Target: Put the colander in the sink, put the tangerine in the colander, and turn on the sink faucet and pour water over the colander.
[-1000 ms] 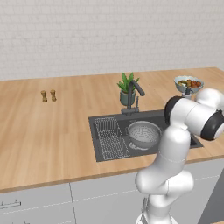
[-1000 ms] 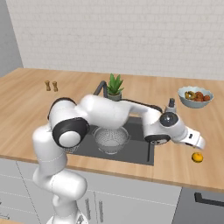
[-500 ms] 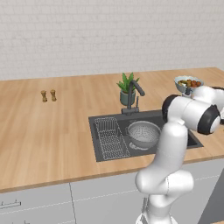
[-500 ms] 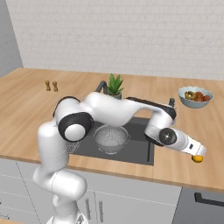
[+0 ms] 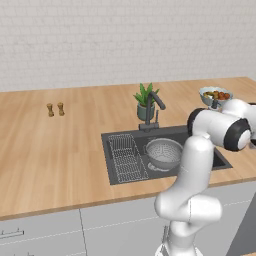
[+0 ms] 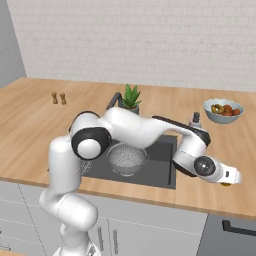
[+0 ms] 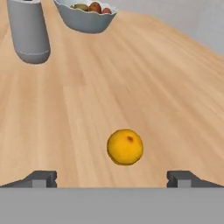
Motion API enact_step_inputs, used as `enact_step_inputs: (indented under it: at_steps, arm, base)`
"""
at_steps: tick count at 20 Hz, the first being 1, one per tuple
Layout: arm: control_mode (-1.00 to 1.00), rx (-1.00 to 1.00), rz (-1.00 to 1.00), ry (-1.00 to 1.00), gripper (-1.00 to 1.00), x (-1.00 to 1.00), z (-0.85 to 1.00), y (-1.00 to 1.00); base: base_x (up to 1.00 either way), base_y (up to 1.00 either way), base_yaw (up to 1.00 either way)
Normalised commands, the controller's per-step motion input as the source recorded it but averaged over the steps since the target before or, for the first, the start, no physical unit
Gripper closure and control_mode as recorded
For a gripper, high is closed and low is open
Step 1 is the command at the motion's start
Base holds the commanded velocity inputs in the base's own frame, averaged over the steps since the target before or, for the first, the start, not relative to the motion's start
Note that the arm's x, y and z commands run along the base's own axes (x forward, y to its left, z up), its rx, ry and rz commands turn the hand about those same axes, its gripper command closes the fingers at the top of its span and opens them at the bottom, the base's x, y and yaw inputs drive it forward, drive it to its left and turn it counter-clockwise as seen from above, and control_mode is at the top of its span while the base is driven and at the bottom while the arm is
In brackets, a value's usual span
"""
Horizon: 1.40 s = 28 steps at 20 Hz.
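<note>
The tool (image 7: 112, 177) hangs low over the bench (image 7: 166, 87), jaws spread wide — the tangerine (image 7: 125, 146) lies just ahead between them, untouched. The colander (image 5: 164, 152) sits in the sink (image 5: 113, 174).

You are looking at a simulated home kitchen. A long wooden countertop (image 5: 60, 150) is running along a white brick wall (image 5: 100, 40), with pale grey cabinet fronts (image 5: 45, 232) sitting below it. A dark sink (image 5: 200, 133) with a faucet (image 5: 153, 102) is lying recessed in the counter, a potted plant (image 5: 145, 102) standing behind it. 2 small shakers (image 5: 55, 109) and a fruit bowl (image 6: 223, 110) are resting on the wood.
</note>
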Motion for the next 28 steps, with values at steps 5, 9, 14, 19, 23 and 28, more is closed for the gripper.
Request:
enact_step_inputs:
  at_steps: [5, 9, 14, 19, 23, 28]
  arm:
    - [-1.00, -0.19, 0.15, 0.40, -1.00, -0.06, 0.44, -0.08]
    - [-1.00, -0.19, 0.09, 0.41, -1.00, 0.00, 0.25, 0.00]
    - [-1.00, -0.09, 0.06, 0.18, -1.00, 0.08, 0.00, 0.06]
    - [-1.00, 0.00, 0.12, 0.01, -1.00, 0.07, -0.07, 0.00]
    - [-1.00, 0.01, 0.12, 0.06, -1.00, 0.14, -0.12, -0.05]
    - [-1.00, 0.06, 0.11, 0.12, -1.00, 0.04, -0.11, -0.19]
  base:
    - [0.00, 0.00, 0.00]
    - [0.00, 0.00, 0.00]
    - [0.00, 0.00, 0.00]
    - [0.00, 0.00, 0.00]
    - [0.00, 0.00, 0.00]
    - [0.00, 0.00, 0.00]
